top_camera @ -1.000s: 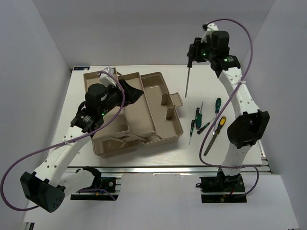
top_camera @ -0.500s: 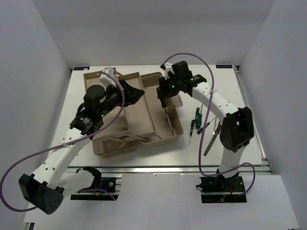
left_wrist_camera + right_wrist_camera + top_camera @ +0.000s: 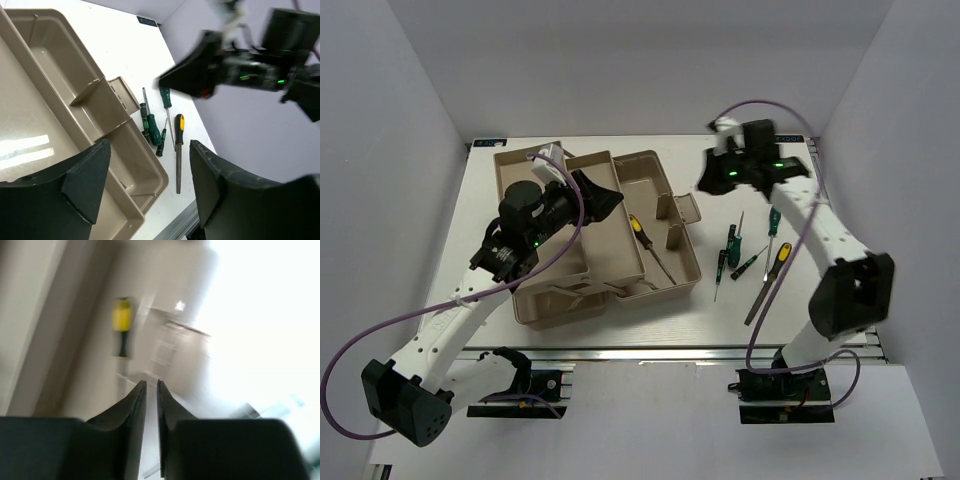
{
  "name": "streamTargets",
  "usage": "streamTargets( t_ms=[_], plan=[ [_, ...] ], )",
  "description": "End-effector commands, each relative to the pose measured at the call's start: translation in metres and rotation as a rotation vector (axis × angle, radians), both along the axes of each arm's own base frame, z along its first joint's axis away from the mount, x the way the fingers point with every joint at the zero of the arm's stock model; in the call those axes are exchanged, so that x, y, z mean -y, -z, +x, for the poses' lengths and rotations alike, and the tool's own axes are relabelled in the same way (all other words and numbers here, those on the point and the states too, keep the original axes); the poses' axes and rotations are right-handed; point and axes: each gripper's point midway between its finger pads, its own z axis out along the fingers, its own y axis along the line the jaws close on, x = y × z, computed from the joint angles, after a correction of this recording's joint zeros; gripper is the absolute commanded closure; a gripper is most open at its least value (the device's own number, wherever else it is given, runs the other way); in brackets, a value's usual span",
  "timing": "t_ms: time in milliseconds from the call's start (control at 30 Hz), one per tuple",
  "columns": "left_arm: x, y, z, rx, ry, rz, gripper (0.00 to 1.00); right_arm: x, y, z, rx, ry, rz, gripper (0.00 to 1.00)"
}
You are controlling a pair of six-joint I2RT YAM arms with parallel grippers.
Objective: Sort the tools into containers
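A yellow-and-black screwdriver (image 3: 649,244) lies in the right compartment of the beige toolbox (image 3: 692,284). It shows blurred in the right wrist view (image 3: 121,320). My right gripper (image 3: 710,181) hangs above the table just right of the toolbox. Its fingers stand almost together with nothing between them (image 3: 151,384). My left gripper (image 3: 599,194) is wide open and empty above the toolbox trays (image 3: 146,146). Four green screwdrivers (image 3: 730,245) and a yellow-handled file (image 3: 766,281) lie on the table right of the box. They also show in the left wrist view (image 3: 152,128).
The toolbox's raised trays (image 3: 542,245) fill the left half of the table, under my left arm. A hinged flap (image 3: 684,210) sticks out from the box's right side. The table's front rail (image 3: 670,350) runs along the near edge.
My right gripper carried the yellow-and-black screwdriver from the back right to the toolbox and let it go there. It has since moved away to the right, empty. The left arm has barely moved.
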Motion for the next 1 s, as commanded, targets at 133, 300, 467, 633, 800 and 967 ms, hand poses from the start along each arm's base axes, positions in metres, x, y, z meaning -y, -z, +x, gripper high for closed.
streamTargets(
  t_ms=[133,300,467,633,800,967],
  plan=[
    [0.005,-0.006,-0.005,0.067,0.048,0.003,0.35,0.184,0.032,-0.013,-0.237,0.503,0.107,0.65],
    [0.011,0.002,-0.006,0.058,0.081,0.015,0.32,0.246,0.088,-0.048,-0.313,0.709,-0.039,0.38],
    [0.017,0.005,-0.003,0.044,0.109,0.024,0.31,0.262,0.118,-0.053,-0.328,0.795,-0.106,0.35],
    [0.019,0.006,-0.001,0.030,0.111,0.017,0.31,0.281,0.139,-0.048,-0.339,0.875,-0.179,0.36],
    [0.014,0.006,-0.003,0.018,0.082,0.005,0.31,0.288,0.163,-0.053,-0.389,0.919,-0.207,0.41],
    [0.010,0.005,-0.005,0.004,0.059,0.007,0.31,0.286,0.181,-0.045,-0.413,0.923,-0.187,0.46]
  ],
)
